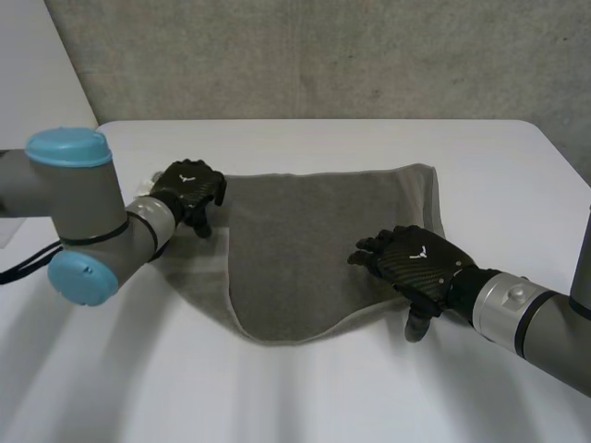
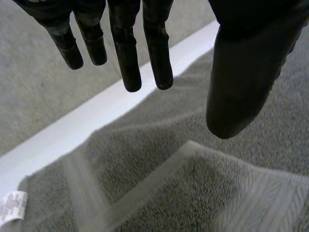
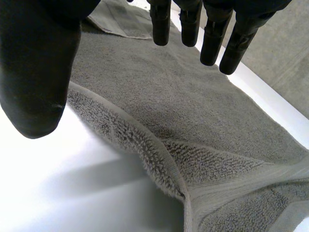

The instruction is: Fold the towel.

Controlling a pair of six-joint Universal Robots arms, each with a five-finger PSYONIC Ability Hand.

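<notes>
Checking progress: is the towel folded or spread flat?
Folded over, untidily: the towel lies doubled, an upper layer's hem crossing the lower layer in the left wrist view.

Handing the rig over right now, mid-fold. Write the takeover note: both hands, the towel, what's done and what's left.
Left hand: open, fingers straight, holding nothing, at the towel's far left corner.
Right hand: open, holding nothing, over the towel's near right edge, thumb out over the table.
Towel: grey, lying on the white table between the hands. One layer laps over another, and the near edge is curved and rumpled.
Done: one rough fold seems laid.
Left: probably regrip, square the edges and fold again.
</notes>
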